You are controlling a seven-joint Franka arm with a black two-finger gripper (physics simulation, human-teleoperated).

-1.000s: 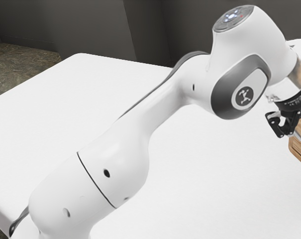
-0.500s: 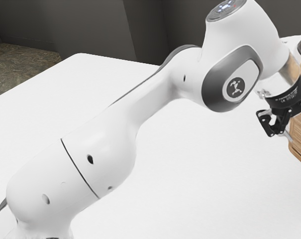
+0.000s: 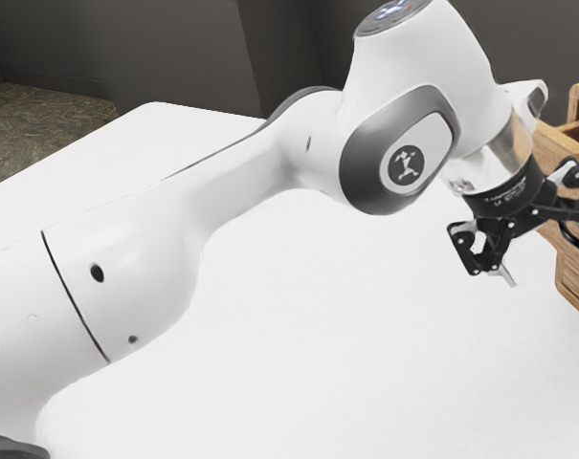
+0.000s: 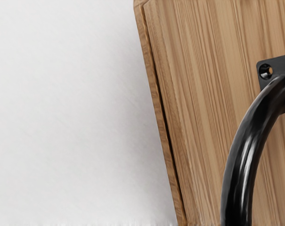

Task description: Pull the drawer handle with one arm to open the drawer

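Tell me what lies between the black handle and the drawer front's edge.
Bare wood of the drawer front, beside the handle, in the wrist view.

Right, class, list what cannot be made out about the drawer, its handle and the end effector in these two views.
1. Drawer: the exterior view's right edge cuts it off, so its full extent stays unknown.
2. Handle: the wrist view's edges cut it off, and its far end is out of frame.
3. End effector: in the exterior view its black parts overlap at the drawer front, so its grip is unreadable.
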